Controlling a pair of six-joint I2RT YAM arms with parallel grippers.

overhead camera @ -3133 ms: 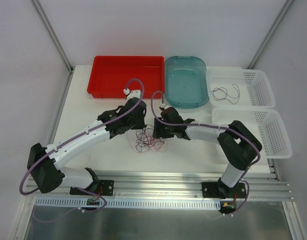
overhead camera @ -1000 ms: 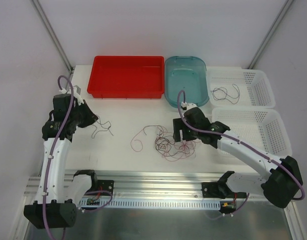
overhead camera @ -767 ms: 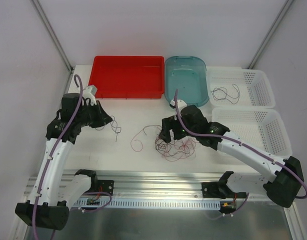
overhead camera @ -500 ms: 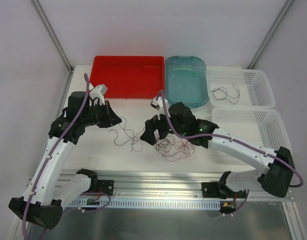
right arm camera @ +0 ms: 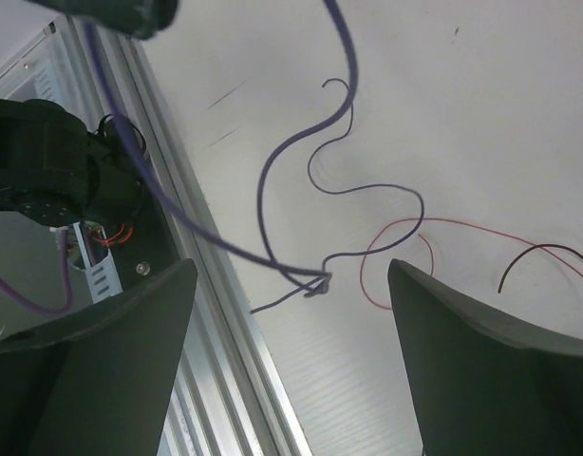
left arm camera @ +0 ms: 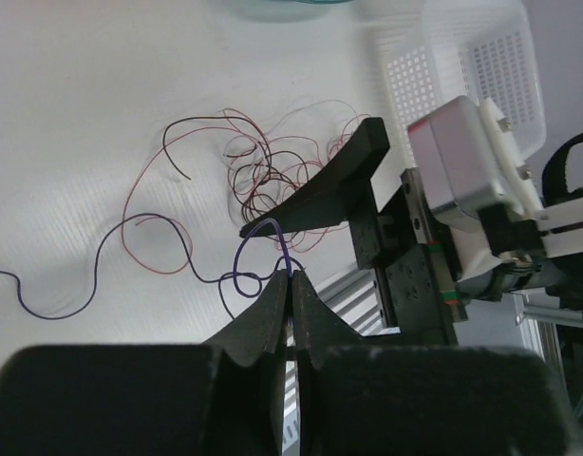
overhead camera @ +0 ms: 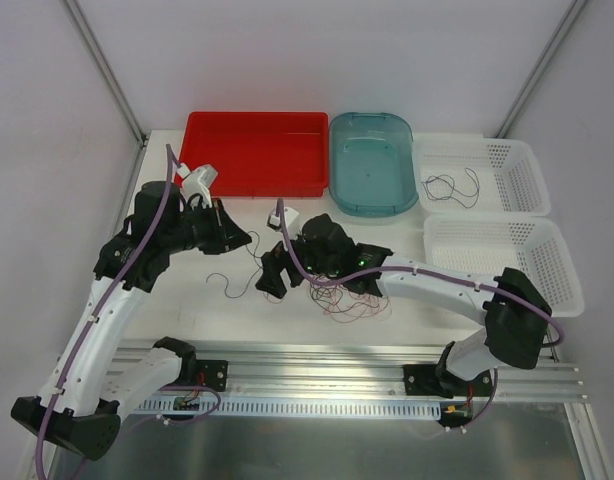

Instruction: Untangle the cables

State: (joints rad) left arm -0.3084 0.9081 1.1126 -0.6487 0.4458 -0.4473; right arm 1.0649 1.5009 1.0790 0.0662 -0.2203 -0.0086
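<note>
Near the middle of the desk, toward its near edge, the cables lie in a loose tangle of red and dark loops. The left fingers are pressed tight together on one dark strand, which rises in a small loop from the desk left of the tangle. The right fingers stand wide apart and hold nothing. They hover just over that strand, between the left fingers and the tangle. Another thin wire lies in the white basket at the desk's far right corner.
</note>
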